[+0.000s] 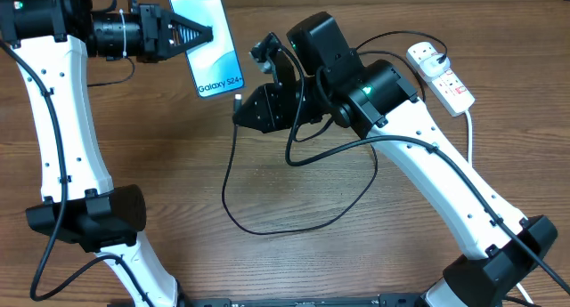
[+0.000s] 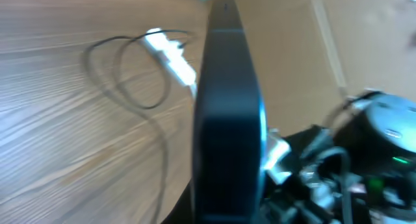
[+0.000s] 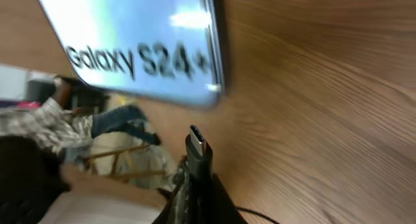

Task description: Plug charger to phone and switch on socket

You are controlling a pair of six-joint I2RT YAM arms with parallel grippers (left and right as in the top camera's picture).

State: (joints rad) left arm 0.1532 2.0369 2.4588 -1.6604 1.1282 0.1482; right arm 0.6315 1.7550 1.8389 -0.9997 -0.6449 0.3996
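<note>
Overhead: your left tool (image 1: 201, 33) is clamped on the phone (image 1: 214, 65). Right tool (image 1: 239, 109) is closed on the charger (image 1: 237, 100) tip, just off phone's "Galaxy" end. Socket (image 1: 441, 74) sits well right of phone on tabletop (image 1: 294, 262).
Left wrist: phone edge-on betw. fingers.
Right wrist: plug tip near phone's end, not touching.

The slim rectangular smartphone with a bright light-blue screen (image 3: 136, 36) carries the only legible wording, white letters reading "Galaxy S24+" along one short end of its display, clearest in the right wrist view.
</note>
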